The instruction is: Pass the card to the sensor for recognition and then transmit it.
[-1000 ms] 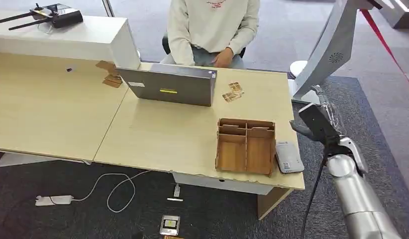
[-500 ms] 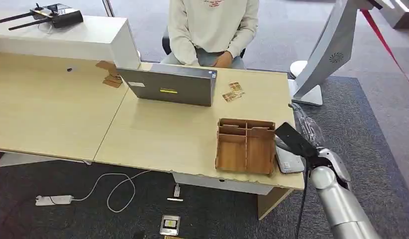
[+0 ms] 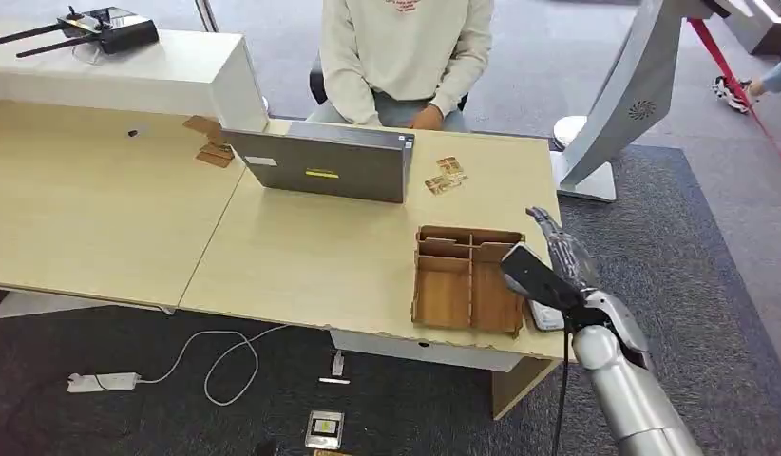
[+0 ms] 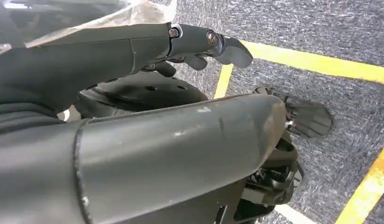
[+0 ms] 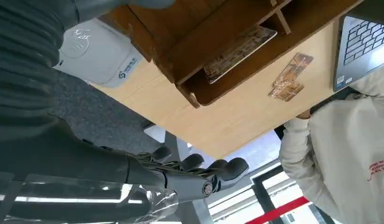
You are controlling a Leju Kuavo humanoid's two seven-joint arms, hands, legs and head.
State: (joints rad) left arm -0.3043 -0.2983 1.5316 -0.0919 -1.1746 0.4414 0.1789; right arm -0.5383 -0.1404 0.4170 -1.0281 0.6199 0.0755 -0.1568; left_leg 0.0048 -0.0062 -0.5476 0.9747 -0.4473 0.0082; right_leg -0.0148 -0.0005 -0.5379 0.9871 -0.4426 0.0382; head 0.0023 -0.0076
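Right hand (image 3: 556, 249) over table's (image 3: 301, 256) near right corner, just right of wooden organizer (image 3: 469, 277), fingers apart, holding nothing. Card (image 5: 240, 53) leaning on edge in far organizer compartment, long axis along compartment. White sensor (image 5: 97, 55) beside organizer's right wall. Left hand (image 4: 206, 44) hanging, open, empty.

A matt light-wood desk (image 3: 301, 256) carries a brown plywood organiser (image 3: 468, 278) and a smooth grey metal laptop (image 3: 322, 168). The floor is rough dark carpet (image 3: 710, 285); the robot's right arm (image 3: 643, 399) is glossy silver metal.
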